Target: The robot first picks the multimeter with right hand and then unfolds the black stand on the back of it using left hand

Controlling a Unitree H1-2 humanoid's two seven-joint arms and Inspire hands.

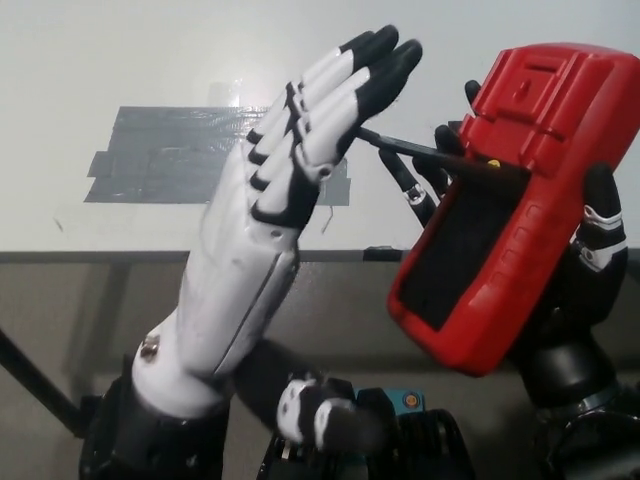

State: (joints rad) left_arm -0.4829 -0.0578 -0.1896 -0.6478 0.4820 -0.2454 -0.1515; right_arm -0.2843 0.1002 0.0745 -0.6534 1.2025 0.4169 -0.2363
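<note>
Both hands showing in the head view. Right hand (590, 260) gripping the red multimeter (505, 205) from behind, holding it tilted, back side facing the camera, above the near table (120, 45) edge at picture right. Black stand (425, 150) sticking out leftward from the multimeter's back, hinged partly away from the casing. Left hand (290, 170) reaching up and rightward, open, fingers (375, 65) straight and close together, holding nothing, tips lying over the stand's free end; actual contact not clear. Grey tape patch (160, 155) lying flat on the table behind the left hand, partly hidden by it.
</note>
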